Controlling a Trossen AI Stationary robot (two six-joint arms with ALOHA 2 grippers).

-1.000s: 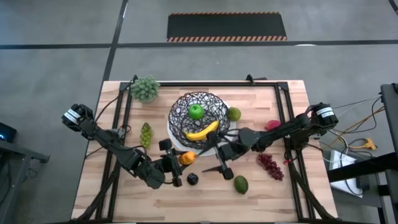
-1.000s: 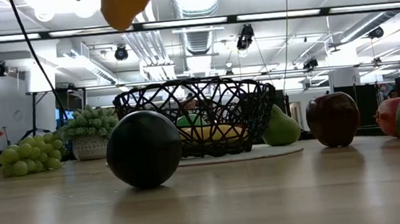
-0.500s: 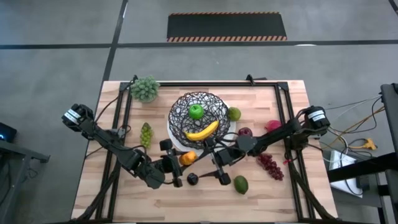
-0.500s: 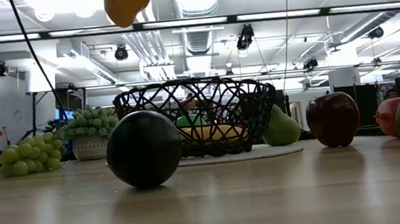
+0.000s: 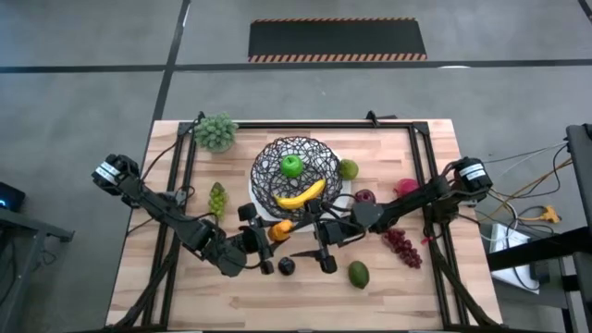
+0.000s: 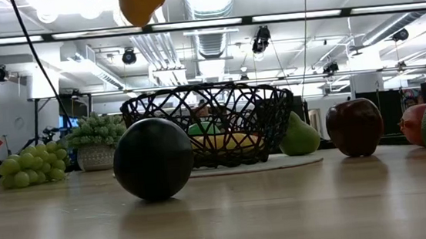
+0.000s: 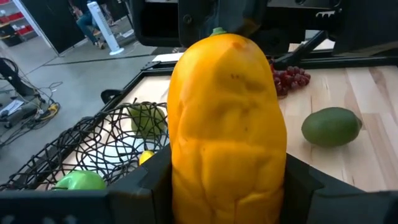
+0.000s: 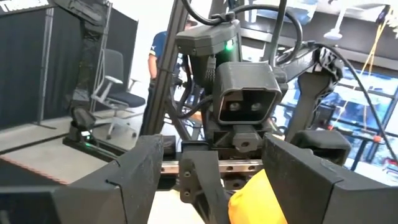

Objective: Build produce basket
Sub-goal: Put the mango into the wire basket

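My left gripper [image 5: 269,237] sits just near of the basket, shut on an orange bell pepper [image 5: 280,228] that shows large in the left wrist view [image 7: 227,118] and at the top of the low view [image 6: 144,0]. The black wire basket [image 5: 296,171] stands on a white plate [image 5: 262,212] and holds a green apple [image 5: 291,166] and a banana [image 5: 301,195]. My right gripper [image 5: 319,244] is open, its fingers spread wide, facing the pepper from the right without touching it [image 8: 211,180]. A dark plum [image 5: 286,265] rests on the table below the two grippers. My left gripper pinches the pepper between its two fingers [image 7: 146,186], which sit on either side of its thick end [image 7: 186,193]. The fingers come from the table's left, slanting. The pepper is lifted clear of the table, its green-tipped end [image 7: 217,31] pointing away toward my right gripper.
An avocado [image 5: 358,274], dark red grapes [image 5: 402,246], a red apple [image 5: 365,196] and a pear [image 5: 348,169] lie on the right half. Green grapes [image 5: 217,199] and a leafy cluster [image 5: 215,131] are on the left. A black frame runs along the table's edges.
My right gripper has moved toward the table's left, closer to the pepper, staying open. My left gripper has carried the pepper slightly up and toward the basket.
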